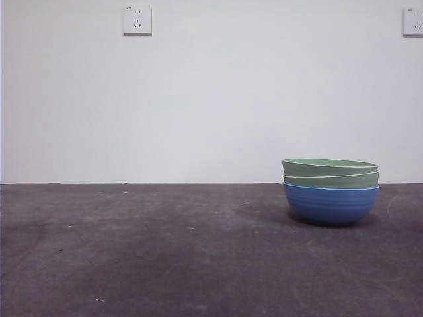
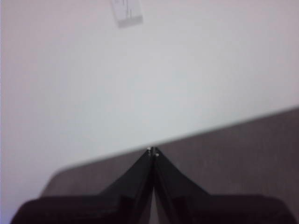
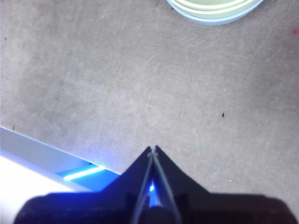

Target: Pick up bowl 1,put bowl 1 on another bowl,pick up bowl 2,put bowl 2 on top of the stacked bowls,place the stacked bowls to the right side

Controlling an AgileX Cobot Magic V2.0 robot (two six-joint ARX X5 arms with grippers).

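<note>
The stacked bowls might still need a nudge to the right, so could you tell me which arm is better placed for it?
Probably the right. Its shut tool sees the stacked bowls ahead on the table; the left tool, also shut, faces only wall and tabletop.

the stacked bowls (image 1: 330, 190) sitting upright on the right side of the grey table: two pale green ridged bowls nesting inside another bowl (image 1: 330, 205), matte blue with faint ridges, resting flat at the bottom, rims showing in right wrist view (image 3: 215, 10)
</note>
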